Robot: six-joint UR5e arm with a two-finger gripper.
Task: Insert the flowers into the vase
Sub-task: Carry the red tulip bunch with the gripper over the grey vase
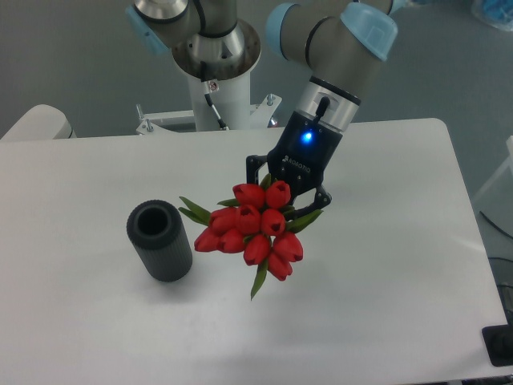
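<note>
So the gripper (pixel 287 195) has the flowers (pixel 255 227) clamped between its fingers, down behind the buds where I can't see the stems at all. It's a tight bunch of red tulip buds with a few pointed green leaves poking out left and toward the near edge. The bunch looks lifted off the white table (pixel 401 265), though from this angle I can't swear there's a gap under it.

The vase (pixel 159 241) is a stubby dark grey cylinder standing upright to the left of the bunch, near it but not touching, and its round mouth is open with nothing in it.

My read on progress: the pickup is done, the insert isn't. What's left is getting the bunch over that mouth, stems pointing down, then lowering and letting go. The buds spread wider than the vase, so only the stems are going in.
</note>
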